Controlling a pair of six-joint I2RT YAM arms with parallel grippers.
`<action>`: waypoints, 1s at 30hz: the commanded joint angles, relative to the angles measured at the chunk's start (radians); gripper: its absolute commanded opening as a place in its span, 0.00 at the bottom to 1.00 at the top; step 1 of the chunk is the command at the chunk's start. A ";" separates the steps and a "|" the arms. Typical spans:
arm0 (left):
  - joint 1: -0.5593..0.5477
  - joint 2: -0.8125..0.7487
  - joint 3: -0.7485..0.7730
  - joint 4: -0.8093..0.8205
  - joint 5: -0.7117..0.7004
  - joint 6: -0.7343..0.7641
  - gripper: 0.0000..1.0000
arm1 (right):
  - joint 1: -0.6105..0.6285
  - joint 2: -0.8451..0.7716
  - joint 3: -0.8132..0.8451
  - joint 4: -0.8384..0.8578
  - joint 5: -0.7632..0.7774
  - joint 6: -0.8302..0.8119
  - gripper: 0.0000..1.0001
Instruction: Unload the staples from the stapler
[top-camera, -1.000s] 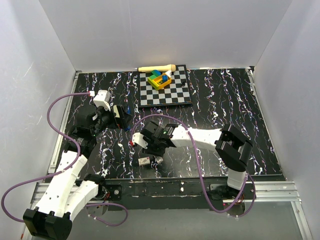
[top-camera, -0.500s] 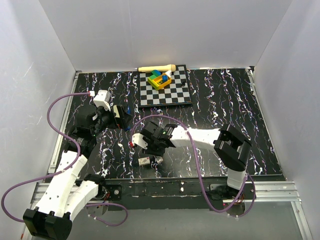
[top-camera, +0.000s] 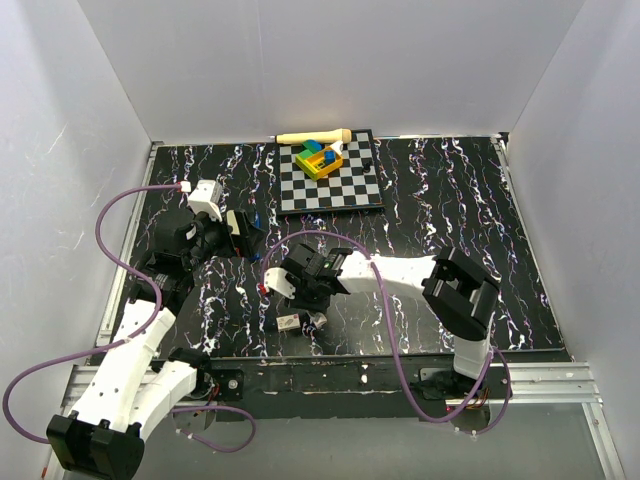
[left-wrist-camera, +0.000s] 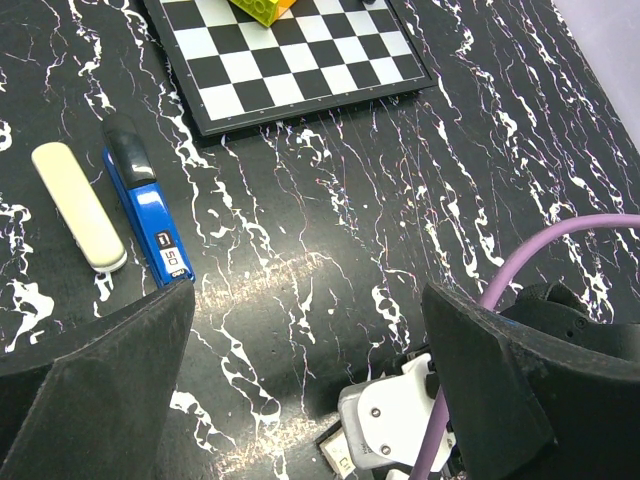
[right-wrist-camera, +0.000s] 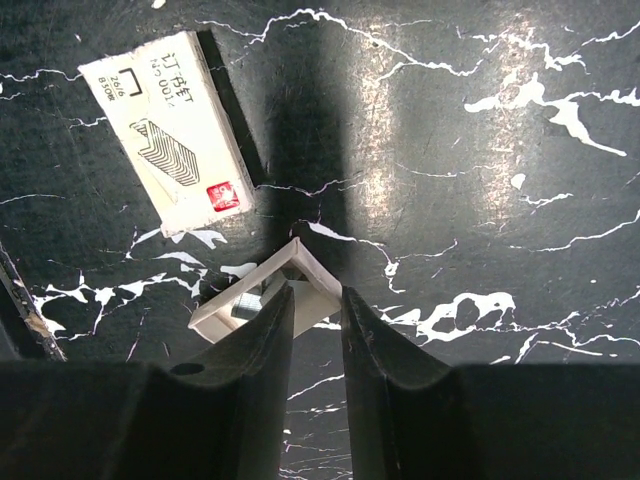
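Note:
The blue stapler (left-wrist-camera: 150, 217) lies closed on the black marbled table, under my left gripper (left-wrist-camera: 307, 300), which is wide open and empty above the table. In the top view that gripper (top-camera: 240, 235) hides most of the stapler. My right gripper (right-wrist-camera: 318, 295) hovers over a small open cardboard tray (right-wrist-camera: 300, 262) with a metal staple strip (right-wrist-camera: 245, 308) in it. Its jaws stand a narrow gap apart with the end of the tray seen between them. The white staple-box sleeve (right-wrist-camera: 165, 145) with a red label lies just beyond the tray. In the top view the tray (top-camera: 291, 322) sits near the right gripper (top-camera: 290, 285).
A cream oblong piece (left-wrist-camera: 78, 220) lies beside the stapler. A checkerboard (top-camera: 328, 175) at the back holds coloured blocks (top-camera: 320, 157), with a wooden stick (top-camera: 312, 136) behind it. White walls enclose the table. The right arm's wrist (left-wrist-camera: 395, 425) shows low in the left wrist view.
The right arm has shifted slightly to the left; its gripper stays over the tray. The left arm has not moved.

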 joint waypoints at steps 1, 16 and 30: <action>-0.003 -0.003 0.010 -0.006 0.003 0.012 0.98 | -0.006 0.020 0.043 0.022 -0.018 -0.006 0.31; -0.003 -0.009 0.010 -0.006 0.003 0.012 0.98 | -0.009 0.027 0.067 -0.020 0.020 0.013 0.02; -0.003 -0.011 0.008 -0.005 0.005 0.012 0.98 | -0.046 0.015 0.139 -0.207 0.168 0.310 0.01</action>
